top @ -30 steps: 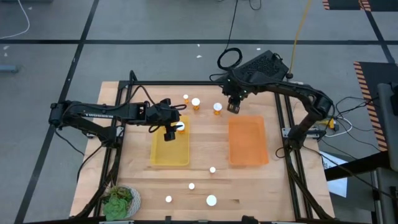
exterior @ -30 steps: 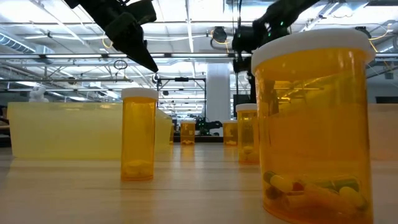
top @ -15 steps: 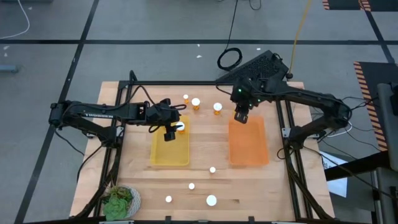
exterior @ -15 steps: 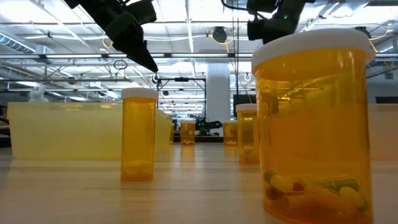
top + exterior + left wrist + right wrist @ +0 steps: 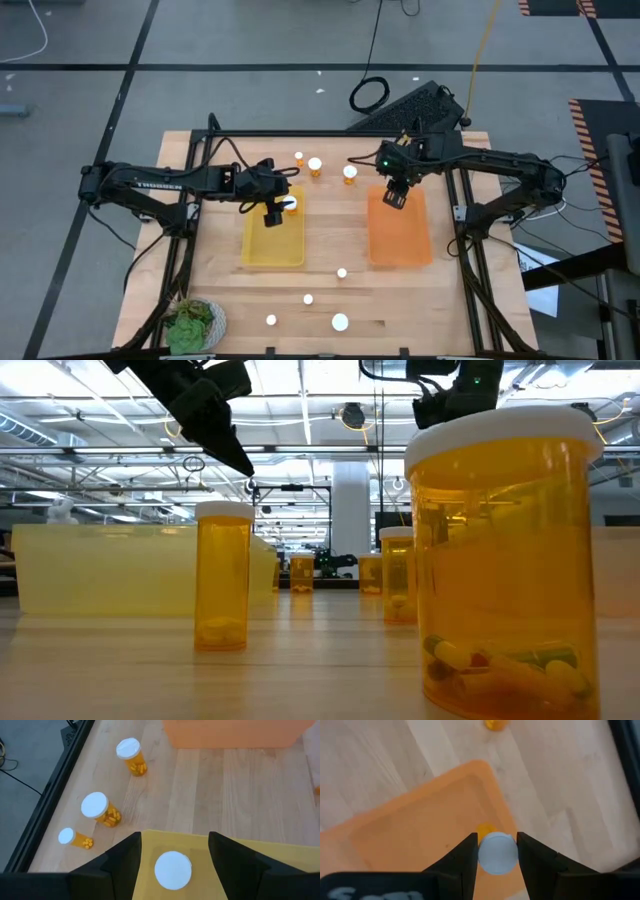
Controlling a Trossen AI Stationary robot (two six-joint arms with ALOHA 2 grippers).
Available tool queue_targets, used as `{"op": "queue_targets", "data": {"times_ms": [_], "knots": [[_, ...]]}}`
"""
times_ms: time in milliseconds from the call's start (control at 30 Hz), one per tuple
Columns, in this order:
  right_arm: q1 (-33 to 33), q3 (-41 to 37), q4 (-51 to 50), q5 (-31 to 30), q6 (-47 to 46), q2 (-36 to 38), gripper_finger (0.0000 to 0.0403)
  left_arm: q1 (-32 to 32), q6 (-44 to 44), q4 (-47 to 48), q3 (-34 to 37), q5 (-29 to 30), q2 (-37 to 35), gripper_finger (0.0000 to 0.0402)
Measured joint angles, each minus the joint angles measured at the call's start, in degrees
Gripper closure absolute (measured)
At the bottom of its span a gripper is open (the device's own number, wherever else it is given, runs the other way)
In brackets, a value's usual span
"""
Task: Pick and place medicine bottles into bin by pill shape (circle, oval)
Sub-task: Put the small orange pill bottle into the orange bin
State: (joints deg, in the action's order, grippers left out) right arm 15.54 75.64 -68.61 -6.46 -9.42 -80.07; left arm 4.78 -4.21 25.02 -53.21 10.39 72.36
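Right gripper hangs over the orange tray's far edge, jaws clamped on a white-capped pill bottle. Left gripper hangs over the yellow tray's far end, jaws apart, a capped bottle standing in the tray directly beneath them. Three bottles stand near the bench's far edge.

Bright, even overhead lighting; faint shadows; right wrist view slightly blurred.
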Motion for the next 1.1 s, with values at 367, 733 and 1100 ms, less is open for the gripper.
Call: {"op": "queue_targets", "data": {"times_ms": [367,733,1100], "knots": [[-0.3,-14.0,6.2,0.2,-3.2,2.8,0.0282,0.0,0.0,0.0,0.0,0.0,0.0,0.0167],[-0.2,-28.8,18.1,-1.0,-6.4,10.3,0.0282,0.0,0.1,-1.5,0.0,0.0,0.0,0.0167],[-0.2,-32.6,23.4,-4.8,-5.6,10.4,0.0277,0.0,0.7,-1.7,0.0,0.0,0.0,0.0167]]}}
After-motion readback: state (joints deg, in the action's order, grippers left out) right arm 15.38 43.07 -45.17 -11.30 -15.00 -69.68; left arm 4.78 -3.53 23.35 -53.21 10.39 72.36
